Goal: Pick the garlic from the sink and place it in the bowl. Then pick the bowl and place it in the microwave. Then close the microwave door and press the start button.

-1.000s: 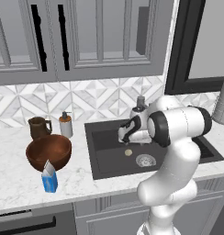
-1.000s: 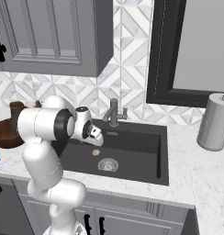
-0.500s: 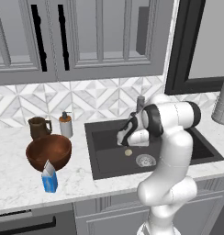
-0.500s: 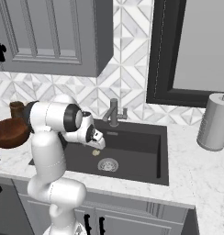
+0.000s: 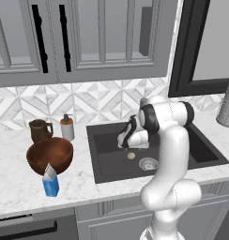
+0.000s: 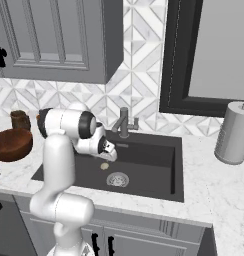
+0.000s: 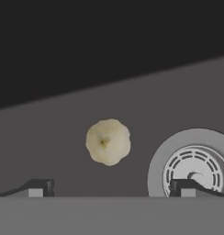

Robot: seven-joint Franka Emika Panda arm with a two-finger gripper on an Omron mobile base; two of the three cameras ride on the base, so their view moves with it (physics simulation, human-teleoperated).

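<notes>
The garlic (image 5: pixel 131 155) (image 6: pixel 104 166) (image 7: pixel 108 141), a small pale lump, lies on the floor of the dark sink (image 5: pixel 103 164) (image 6: pixel 149 167), left of the silver drain (image 5: pixel 148 163) (image 6: pixel 117 179) (image 7: pixel 194 167). My gripper (image 5: pixel 124 143) (image 6: pixel 113 154) (image 7: pixel 111 188) hangs open inside the basin just above the garlic, apart from it, with the garlic between the lines of its two fingertips and nothing held. The reddish-brown bowl (image 5: pixel 49 156) (image 6: pixel 12 144) stands on the counter left of the sink. The microwave and its door are out of view.
A brown mug (image 5: pixel 39 130) and a soap dispenser (image 5: pixel 66 127) stand behind the bowl, and a blue carton (image 5: pixel 50 183) in front of it. The faucet (image 6: pixel 124 122) rises behind the basin. A paper towel roll (image 6: pixel 234 132) stands on the right counter.
The arm has folded in closer over the sink and the hand has sunk a little toward the garlic. The jaws have stayed open; the garlic has not moved.
</notes>
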